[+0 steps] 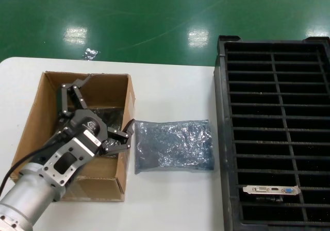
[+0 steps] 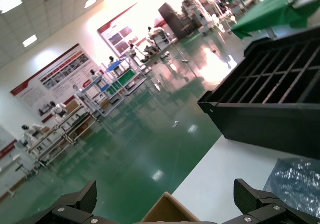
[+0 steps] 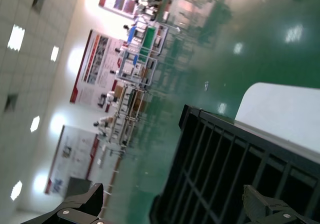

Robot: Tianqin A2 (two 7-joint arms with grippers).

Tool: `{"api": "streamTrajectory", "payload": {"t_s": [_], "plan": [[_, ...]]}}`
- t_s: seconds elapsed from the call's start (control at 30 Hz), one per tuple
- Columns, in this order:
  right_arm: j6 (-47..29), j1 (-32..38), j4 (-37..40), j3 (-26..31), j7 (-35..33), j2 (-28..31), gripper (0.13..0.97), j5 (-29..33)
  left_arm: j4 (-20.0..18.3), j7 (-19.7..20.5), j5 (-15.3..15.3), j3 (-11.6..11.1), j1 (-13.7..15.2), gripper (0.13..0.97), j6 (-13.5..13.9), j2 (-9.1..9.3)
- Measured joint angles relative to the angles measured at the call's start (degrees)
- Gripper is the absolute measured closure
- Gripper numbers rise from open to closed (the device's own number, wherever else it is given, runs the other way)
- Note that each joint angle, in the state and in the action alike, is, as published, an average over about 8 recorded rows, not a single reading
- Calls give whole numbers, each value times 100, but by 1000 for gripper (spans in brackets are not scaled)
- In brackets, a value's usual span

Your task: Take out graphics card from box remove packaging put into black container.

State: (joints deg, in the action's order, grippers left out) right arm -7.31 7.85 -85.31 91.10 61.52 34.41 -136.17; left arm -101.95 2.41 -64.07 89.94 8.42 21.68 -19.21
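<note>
The brown cardboard box [image 1: 36, 117] sits on the left of the white table, with dark bag-wrapped cards [image 1: 111, 115] inside. My left gripper [image 1: 97, 115] hangs open over the box's inside, holding nothing; its wrist view shows a box corner [image 2: 167, 213] between the open fingers [image 2: 86, 200]. The crinkly grey-blue packaging [image 1: 174, 145] lies flat on the table just right of the box, also visible as packaging [image 2: 300, 179] from the left wrist. A graphics card [image 1: 270, 191] with a silver bracket and blue port rests in a near slot of the black container [image 1: 221, 138]. My right gripper [image 3: 175, 204] is open and empty, raised beside the black container [image 3: 225, 164].
The table's far edge borders a green floor [image 1: 154, 19]. The container's other slots are ribbed in two columns. White table [image 1: 170, 92] lies between the box and the container.
</note>
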Motion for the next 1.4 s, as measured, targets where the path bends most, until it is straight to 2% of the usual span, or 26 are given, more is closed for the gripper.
{"api": "streamTrajectory", "payload": {"t_s": [1.4], "plan": [[657, -707, -572, 51, -5538, -1549, 129, 2973, 925, -217, -3515, 156, -758, 132, -1950, 182]]}}
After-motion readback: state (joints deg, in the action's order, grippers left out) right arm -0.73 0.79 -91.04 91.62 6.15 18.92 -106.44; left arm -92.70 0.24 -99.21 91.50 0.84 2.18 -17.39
